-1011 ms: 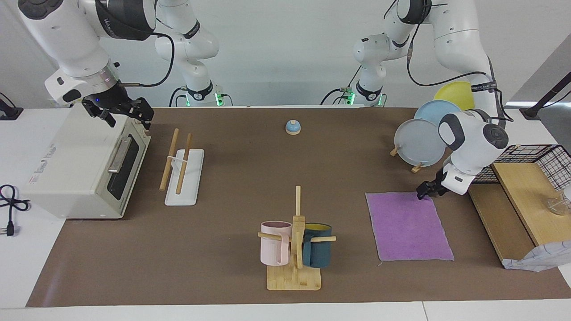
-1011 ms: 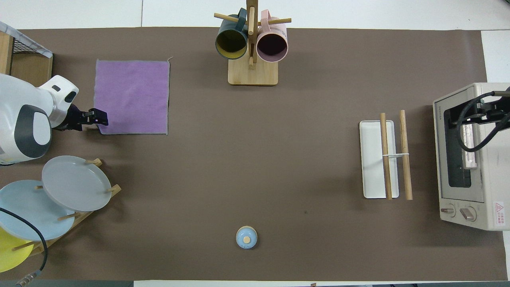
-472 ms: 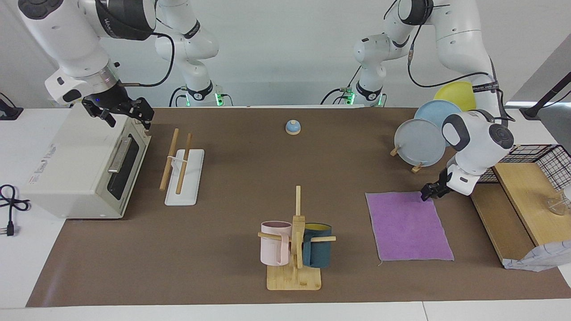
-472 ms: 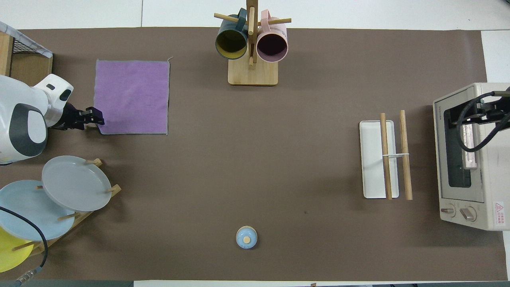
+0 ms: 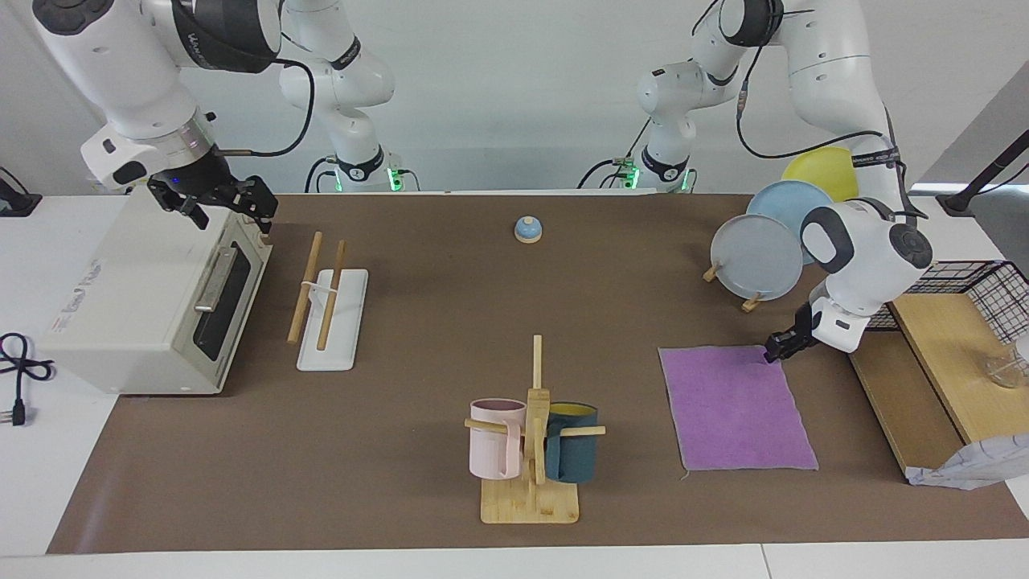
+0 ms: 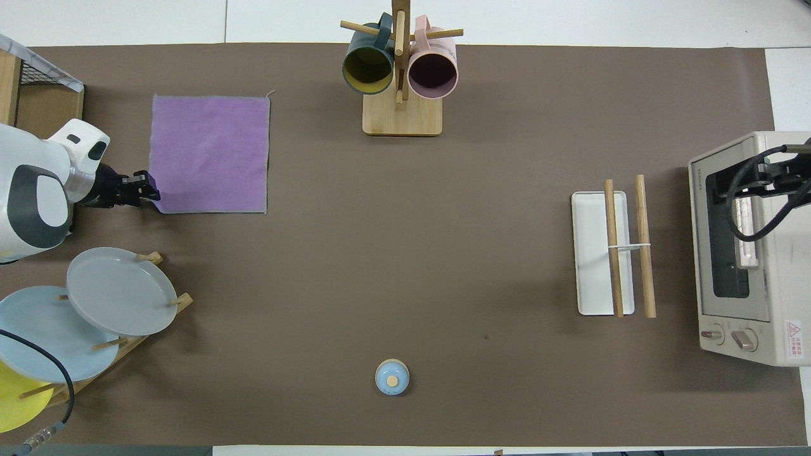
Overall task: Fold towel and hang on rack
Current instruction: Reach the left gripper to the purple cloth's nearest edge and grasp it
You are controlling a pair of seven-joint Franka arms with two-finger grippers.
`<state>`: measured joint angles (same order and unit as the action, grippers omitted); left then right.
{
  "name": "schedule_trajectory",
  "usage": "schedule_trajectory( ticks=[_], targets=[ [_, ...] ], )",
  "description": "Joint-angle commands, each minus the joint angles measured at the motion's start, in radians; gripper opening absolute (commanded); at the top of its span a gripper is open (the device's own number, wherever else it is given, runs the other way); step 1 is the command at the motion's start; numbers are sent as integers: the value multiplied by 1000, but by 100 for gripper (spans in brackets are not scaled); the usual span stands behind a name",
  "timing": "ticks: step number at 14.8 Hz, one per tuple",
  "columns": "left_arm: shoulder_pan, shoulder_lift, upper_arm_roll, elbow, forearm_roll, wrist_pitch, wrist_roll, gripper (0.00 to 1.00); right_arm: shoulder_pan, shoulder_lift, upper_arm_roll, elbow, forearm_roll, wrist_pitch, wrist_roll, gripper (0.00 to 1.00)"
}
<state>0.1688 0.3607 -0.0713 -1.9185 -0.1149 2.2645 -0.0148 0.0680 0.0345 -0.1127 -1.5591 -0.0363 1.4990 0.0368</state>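
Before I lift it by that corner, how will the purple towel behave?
The thin square purple towel lies fully flat, so it will probably hang limp and drape. It looks light; a loose thread at one corner suggests soft fabric. With the left gripper at its corner, expect the rest to drag across the brown mat.

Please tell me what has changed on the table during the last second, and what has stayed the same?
The left gripper, low at the towel corner nearest the robots, barely moved and began closing. The towel stayed flat, purple face up, not lifted. The right gripper kept waiting over the toaster oven. The rack did not move.
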Motion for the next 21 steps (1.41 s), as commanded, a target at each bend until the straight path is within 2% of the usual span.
schedule_trajectory(
  ticks=[1, 4, 8, 16, 19, 21],
  targets=[
    [6, 9, -2, 4, -12, 9, -2, 29, -8, -22, 2, -25, 21, 4, -14, 100],
    [6, 9, -2, 4, -12, 12, -1, 21, -8, -22, 2, -25, 21, 6, -14, 100],
    [5, 9, -2, 4, -12, 9, -1, 1, -8, -22, 2, -25, 22, 4, -14, 100],
    [-5, 9, -2, 25, 3, -8, 13, 0, -8, -22, 2, -25, 21, 6, -14, 100],
    [-14, -6, -7, 50, 85, -37, 61, 0, -8, -22, 2, -25, 21, 6, -14, 100],
    [-57, -49, -10, 76, 130, -89, 96, 0, -8, -22, 2, -25, 21, 4, -14, 100]
  ],
)
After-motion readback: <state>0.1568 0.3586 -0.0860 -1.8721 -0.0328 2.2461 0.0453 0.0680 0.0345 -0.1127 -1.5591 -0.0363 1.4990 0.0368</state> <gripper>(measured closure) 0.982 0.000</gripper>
